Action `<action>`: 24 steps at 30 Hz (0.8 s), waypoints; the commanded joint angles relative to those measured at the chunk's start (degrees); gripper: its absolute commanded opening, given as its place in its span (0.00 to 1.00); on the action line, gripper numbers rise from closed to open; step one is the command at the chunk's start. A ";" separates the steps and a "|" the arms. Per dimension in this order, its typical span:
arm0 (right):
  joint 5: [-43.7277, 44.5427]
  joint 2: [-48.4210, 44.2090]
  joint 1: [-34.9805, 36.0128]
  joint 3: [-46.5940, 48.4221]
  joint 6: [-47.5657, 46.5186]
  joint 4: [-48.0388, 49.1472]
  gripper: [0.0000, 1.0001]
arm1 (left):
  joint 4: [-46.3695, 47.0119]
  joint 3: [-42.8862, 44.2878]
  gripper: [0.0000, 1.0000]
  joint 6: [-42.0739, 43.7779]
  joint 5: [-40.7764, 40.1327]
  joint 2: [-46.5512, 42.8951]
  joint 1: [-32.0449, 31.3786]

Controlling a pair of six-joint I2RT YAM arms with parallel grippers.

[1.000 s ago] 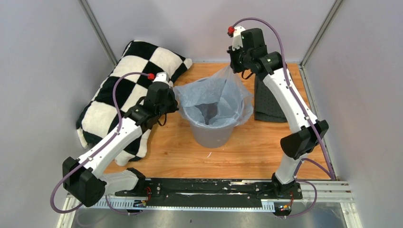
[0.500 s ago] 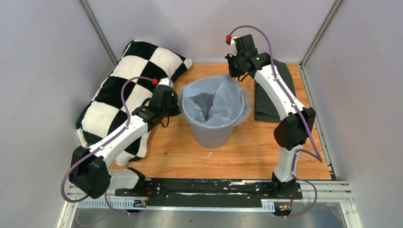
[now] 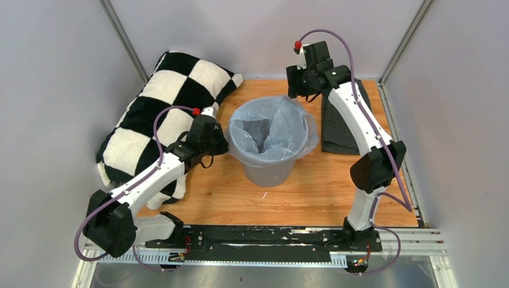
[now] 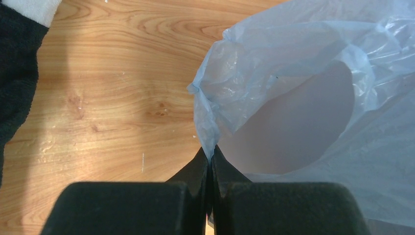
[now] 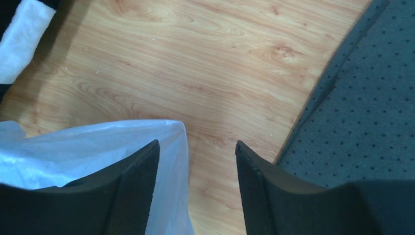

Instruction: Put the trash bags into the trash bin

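Observation:
The pale blue translucent trash bag (image 3: 277,127) lines the round grey trash bin (image 3: 264,170) in the middle of the wooden table, its edges draped over the rim. My left gripper (image 3: 224,146) sits at the bin's left rim, shut on a fold of the trash bag (image 4: 274,93); in the left wrist view the film is pinched between its black fingertips (image 4: 200,164). My right gripper (image 3: 298,90) hovers just beyond the bin's far rim and is open, a loose edge of the bag (image 5: 98,144) lying against its left finger (image 5: 139,171), not clamped.
A black-and-white checkered pillow (image 3: 157,114) leans along the left side. A dark grey dotted cloth (image 3: 343,129) lies flat to the right of the bin, seen as the dotted cloth (image 5: 367,107) in the right wrist view. Grey walls enclose the table.
My right gripper came down from holding the bag high, then opened and let it go. The bag settled onto the bin's rim. My left gripper moved down beside the rim, still clamped.

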 commanded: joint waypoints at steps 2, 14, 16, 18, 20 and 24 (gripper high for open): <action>2.67 -7.85 -1.14 1.94 0.12 -4.92 0.69 | -0.12 -0.34 0.00 0.07 0.82 -1.61 0.35; -12.25 -24.38 -3.12 -16.22 -2.82 -1.58 0.69 | -0.64 0.29 0.00 0.70 0.82 -1.82 0.39; -13.22 -24.50 -3.08 -17.04 -2.86 -1.53 0.69 | -0.65 0.44 0.00 0.74 0.90 -1.65 0.41; -14.18 -23.97 -3.00 -17.12 -2.88 -2.01 0.68 | -0.72 0.70 0.00 0.77 0.99 -1.39 0.34; -14.43 -23.38 -2.88 -17.30 -2.76 -2.52 0.66 | -0.78 0.89 0.00 0.76 1.00 -1.35 0.41; -14.98 -22.89 -2.40 -17.87 -2.22 -2.47 0.59 | -0.87 1.11 0.00 0.91 0.82 -1.42 0.41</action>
